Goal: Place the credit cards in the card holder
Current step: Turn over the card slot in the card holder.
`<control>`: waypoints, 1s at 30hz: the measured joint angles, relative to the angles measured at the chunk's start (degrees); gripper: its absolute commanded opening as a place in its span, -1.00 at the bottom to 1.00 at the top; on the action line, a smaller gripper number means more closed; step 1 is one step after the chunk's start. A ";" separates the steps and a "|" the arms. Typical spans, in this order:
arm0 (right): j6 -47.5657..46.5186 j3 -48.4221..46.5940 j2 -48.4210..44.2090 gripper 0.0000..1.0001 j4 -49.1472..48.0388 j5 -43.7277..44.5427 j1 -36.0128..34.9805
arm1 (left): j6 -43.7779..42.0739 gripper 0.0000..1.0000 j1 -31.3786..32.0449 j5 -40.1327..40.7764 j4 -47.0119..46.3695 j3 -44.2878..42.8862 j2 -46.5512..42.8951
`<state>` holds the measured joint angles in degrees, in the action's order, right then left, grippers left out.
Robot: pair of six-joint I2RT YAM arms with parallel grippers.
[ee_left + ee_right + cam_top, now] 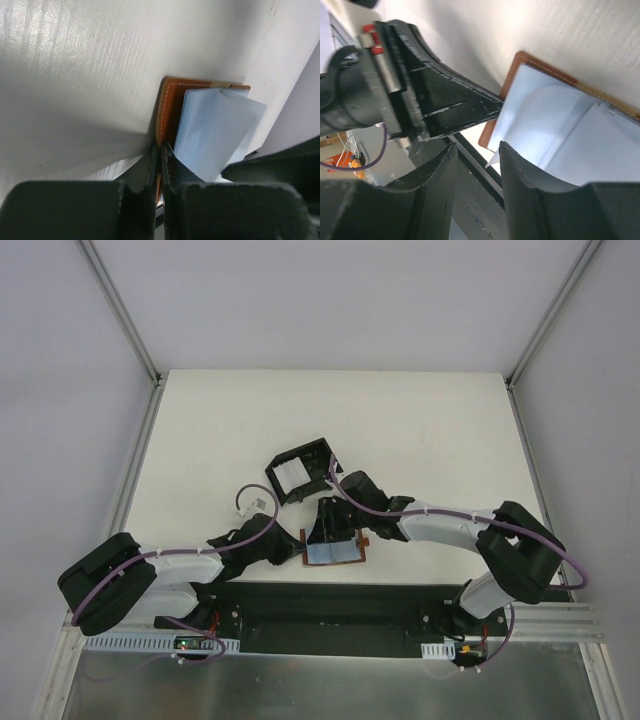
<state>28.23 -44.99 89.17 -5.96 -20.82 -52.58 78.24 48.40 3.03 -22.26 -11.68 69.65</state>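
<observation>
A brown wallet point(169, 102) lay open near the front of a white counter point(430, 430), with pale blue-looking clear sleeves spread in it. The left gripper point(159, 156) was clamped on the wallet's leather edge, pinning it. The right gripper point(477, 149) was poised over the sleeves with its jaws partly apart and no card seen held. Opening out the sleeves was judged the step in hand. A firm pinch would be needed next, then a short carry of a card to the wallet from the black box just beyond, where white cards point(290, 478) were seen inside. The counter was enclosed by pale walls point(330, 300) and metal rails point(120, 310).
</observation>
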 measured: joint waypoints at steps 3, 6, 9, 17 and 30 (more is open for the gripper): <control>-0.76 0.00 -2.69 -0.14 0.00 -0.26 0.46 | 0.59 -1.00 0.00 0.02 -0.63 0.35 0.00; -1.49 0.00 -6.34 -0.11 0.17 0.26 1.62 | 0.96 -1.00 -0.02 0.02 -1.01 0.46 0.17; -2.05 0.00 -9.22 -0.10 0.26 0.94 3.06 | 1.75 -1.00 -0.13 -0.02 -1.92 0.85 0.50; -3.23 1.01 -10.27 -0.10 10.16 8.48 4.07 | 2.54 -1.00 -0.87 -1.18 -4.13 1.66 1.20; -3.17 3.96 -8.79 -0.10 16.28 13.53 4.00 | 2.27 -1.00 -0.87 -1.31 -4.17 1.66 1.18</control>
<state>25.06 -41.04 80.38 10.33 -7.29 -48.58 80.51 47.53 1.72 -26.44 -10.02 70.83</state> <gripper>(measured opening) 0.451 0.007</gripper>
